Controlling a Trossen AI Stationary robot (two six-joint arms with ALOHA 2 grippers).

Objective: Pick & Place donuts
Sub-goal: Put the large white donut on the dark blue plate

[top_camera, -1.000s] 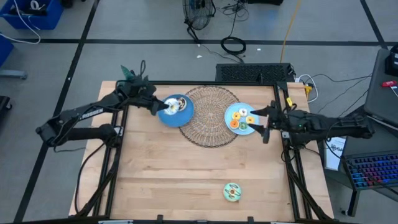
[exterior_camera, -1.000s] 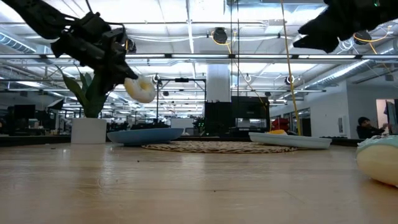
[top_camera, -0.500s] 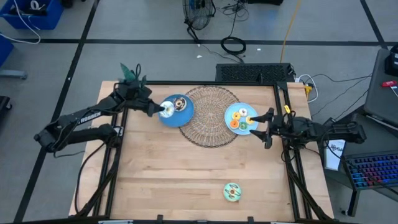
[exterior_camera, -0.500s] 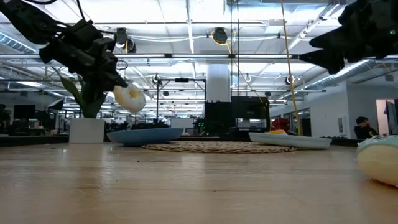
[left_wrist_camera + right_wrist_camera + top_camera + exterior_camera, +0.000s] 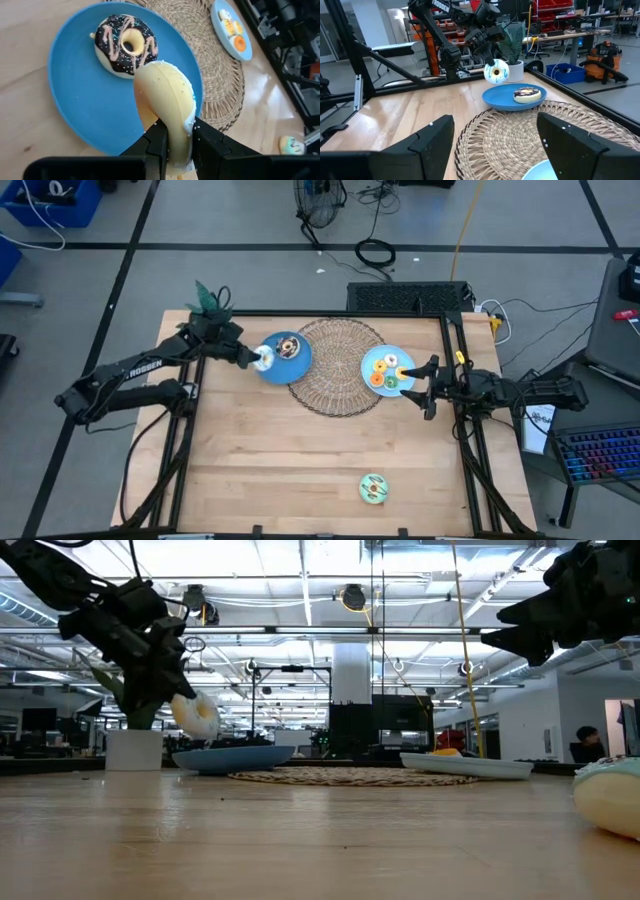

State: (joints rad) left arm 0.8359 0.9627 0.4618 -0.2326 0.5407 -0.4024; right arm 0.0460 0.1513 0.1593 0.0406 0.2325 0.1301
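White-frosted and pinched on edge, one donut (image 5: 167, 107) hangs in the left gripper (image 5: 258, 358) above the near-left rim of a blue plate (image 5: 296, 368) by the table's far edge. One chocolate donut (image 5: 125, 43) lies on that plate. A second blue plate (image 5: 375, 360), past the wicker mat (image 5: 335, 370), holds several tiny donuts (image 5: 388, 371) (too small to count surely). One green-frosted donut (image 5: 373, 489) sits alone near the table's front edge. The right gripper (image 5: 426, 383), fingers spread and holding nothing, hovers at the second plate's right rim.
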